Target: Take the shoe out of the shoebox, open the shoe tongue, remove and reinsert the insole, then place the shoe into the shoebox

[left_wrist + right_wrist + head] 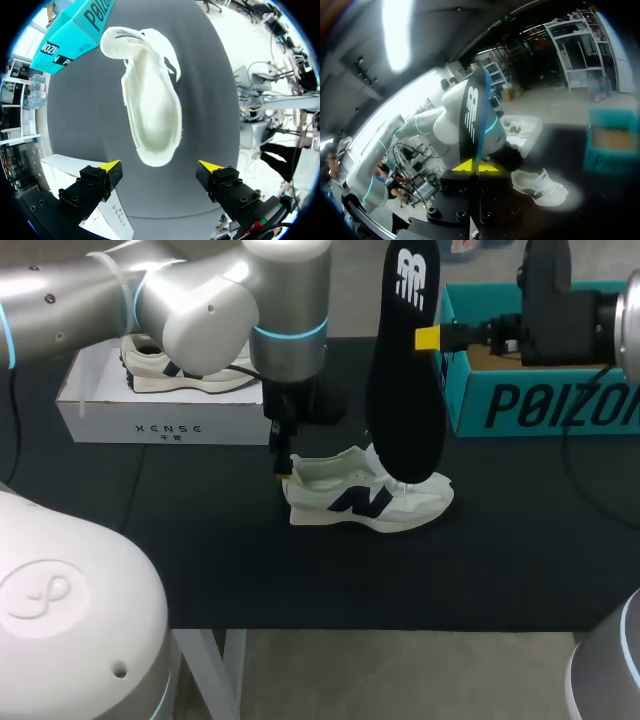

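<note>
Insole (405, 370) hangs pinched in the right pincer (428, 338) — it may buckle at the shoe (370, 498) mouth, as the left pincer (160, 165) hovers spread, steadying nothing.

Left arm (200, 305) had fat silver-grey rounded links, glowing cyan rings (290, 332) at the joints and a thin white strap round one link. Right arm (608, 675) had the same grey shell, plus a black wrist block (545, 290). Jaws were black blocks with hex screws (75, 198) and wedge-shaped yellow tips (111, 165). White dome (60, 610) bore an embossed loop mark.
</note>
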Action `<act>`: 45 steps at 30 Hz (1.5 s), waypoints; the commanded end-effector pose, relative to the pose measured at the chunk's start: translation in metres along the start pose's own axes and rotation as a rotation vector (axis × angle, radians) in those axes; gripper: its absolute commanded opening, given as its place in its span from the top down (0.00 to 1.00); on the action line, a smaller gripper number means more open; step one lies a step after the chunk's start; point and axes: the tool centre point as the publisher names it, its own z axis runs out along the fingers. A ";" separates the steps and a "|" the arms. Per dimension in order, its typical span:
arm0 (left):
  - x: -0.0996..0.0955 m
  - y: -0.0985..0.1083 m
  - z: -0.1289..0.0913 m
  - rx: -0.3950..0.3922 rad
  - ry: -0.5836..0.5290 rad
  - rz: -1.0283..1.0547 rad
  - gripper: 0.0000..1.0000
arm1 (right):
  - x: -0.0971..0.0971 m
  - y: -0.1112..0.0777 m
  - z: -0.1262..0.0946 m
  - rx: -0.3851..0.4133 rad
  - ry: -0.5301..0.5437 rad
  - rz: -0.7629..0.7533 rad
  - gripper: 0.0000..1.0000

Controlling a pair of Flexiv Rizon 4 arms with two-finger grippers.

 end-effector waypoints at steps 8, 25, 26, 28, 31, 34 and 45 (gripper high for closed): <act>-0.006 -0.003 0.002 0.014 0.032 -0.004 0.00 | -0.007 0.001 -0.002 0.071 0.038 -0.048 1.00; -0.014 -0.007 -0.005 0.006 0.068 -0.045 0.00 | -0.013 -0.015 -0.024 0.046 0.116 -0.031 1.00; -0.015 -0.007 -0.004 0.005 0.068 -0.046 0.00 | -0.013 -0.016 -0.025 0.052 0.114 -0.038 1.00; -0.016 -0.009 -0.005 0.003 0.068 -0.045 0.00 | -0.014 -0.017 -0.027 0.060 0.126 -0.043 1.00; -0.019 -0.012 -0.007 0.000 0.065 -0.041 0.00 | -0.014 -0.017 -0.027 0.073 0.112 -0.048 1.00; -0.020 -0.013 -0.008 -0.002 0.070 -0.052 0.00 | -0.014 -0.017 -0.027 0.073 0.112 -0.048 1.00; -0.020 -0.013 -0.008 -0.002 0.070 -0.052 0.00 | -0.014 -0.017 -0.027 0.073 0.112 -0.048 1.00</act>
